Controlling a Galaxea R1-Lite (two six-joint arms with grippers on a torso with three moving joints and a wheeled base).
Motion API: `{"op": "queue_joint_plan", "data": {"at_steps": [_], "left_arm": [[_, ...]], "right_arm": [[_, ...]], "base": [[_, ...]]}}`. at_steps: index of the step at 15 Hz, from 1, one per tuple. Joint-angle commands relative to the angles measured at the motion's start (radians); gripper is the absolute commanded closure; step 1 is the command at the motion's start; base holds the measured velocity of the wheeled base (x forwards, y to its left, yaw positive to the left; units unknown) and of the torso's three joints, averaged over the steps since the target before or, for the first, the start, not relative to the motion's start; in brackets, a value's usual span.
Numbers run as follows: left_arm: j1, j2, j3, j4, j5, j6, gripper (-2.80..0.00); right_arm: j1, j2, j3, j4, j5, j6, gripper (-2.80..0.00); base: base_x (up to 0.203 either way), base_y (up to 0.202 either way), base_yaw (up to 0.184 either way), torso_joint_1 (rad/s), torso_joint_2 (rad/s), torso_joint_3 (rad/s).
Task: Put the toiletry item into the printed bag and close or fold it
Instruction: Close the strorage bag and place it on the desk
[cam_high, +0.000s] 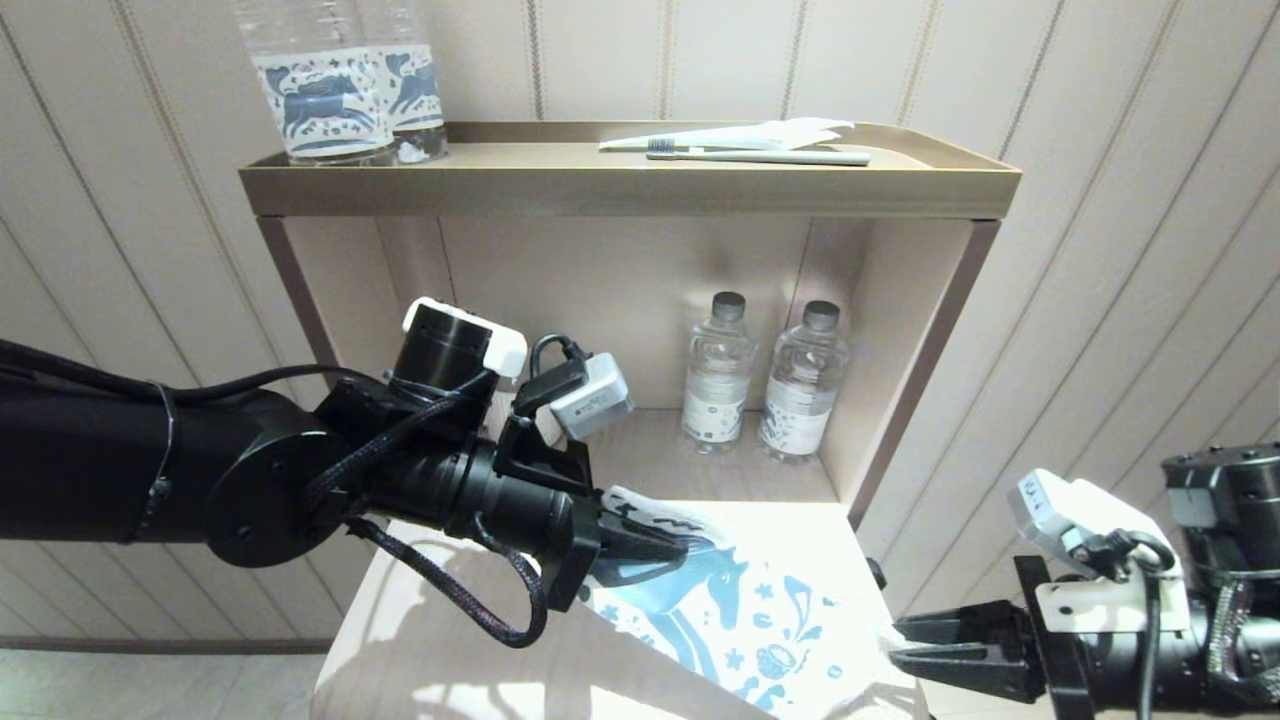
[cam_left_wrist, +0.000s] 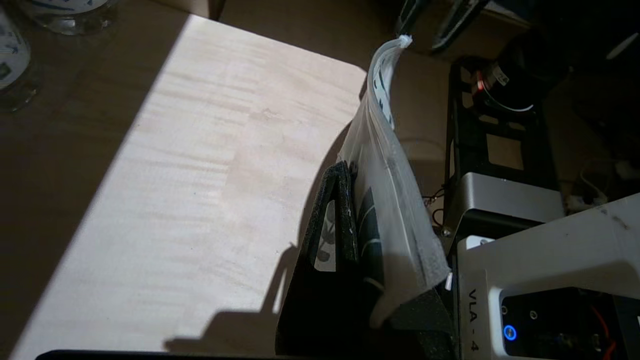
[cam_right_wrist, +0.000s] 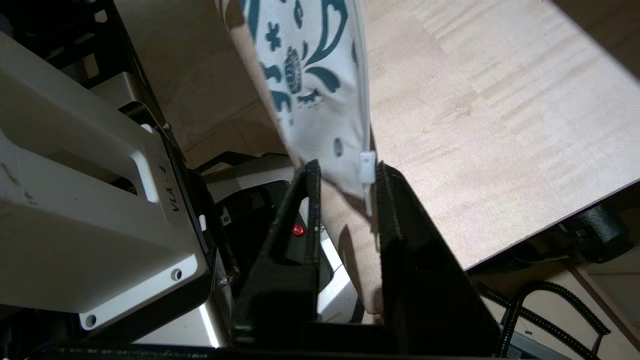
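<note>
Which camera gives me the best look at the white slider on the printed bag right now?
The right wrist view: the slider sits between the right gripper's open fingers at the printed bag's corner. The head view shows only that corner near the gripper; the left wrist view shows the bag edge-on, pinched by the left gripper.

The printed bag (cam_high: 745, 620) hangs above the tabletop (cam_high: 420, 650), between the left gripper (cam_high: 650, 550) at its 10 o'clock corner and the right gripper (cam_high: 905, 645) at 4 o'clock. Two bottles (cam_high: 765, 385) stand in the shelf recess behind, at 12 o'clock.
</note>
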Motion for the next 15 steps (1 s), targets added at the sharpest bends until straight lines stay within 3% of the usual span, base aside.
{"op": "queue_joint_plan", "data": {"at_steps": [1,7,9,12,15], "left_arm": [[0.000,-0.008,0.003,0.000,-0.005,0.003,0.00],[0.018,0.004,-0.019,-0.003,0.005,-0.002,0.00],[0.052,0.035,-0.054,-0.003,0.064,-0.009,0.00],[0.110,0.070,-0.090,-0.009,0.082,-0.008,0.00],[0.121,0.113,-0.117,-0.008,0.127,-0.008,0.00]], "right_arm": [[0.001,-0.001,-0.010,-0.002,0.006,-0.002,-2.80],[-0.045,-0.078,-0.034,0.004,0.002,0.000,-2.80],[-0.065,-0.117,-0.038,0.006,0.002,0.001,-2.80],[-0.070,-0.123,-0.023,0.000,0.002,0.008,-2.80],[-0.071,-0.130,-0.001,0.001,0.001,0.021,-2.80]], "base": [[0.000,0.000,0.000,0.000,0.00,0.000],[0.000,0.000,0.000,0.000,0.00,0.000],[0.000,0.000,0.000,0.000,0.00,0.000],[0.000,0.000,0.000,0.000,0.00,0.000],[0.000,0.000,0.000,0.000,0.00,0.000]]}}
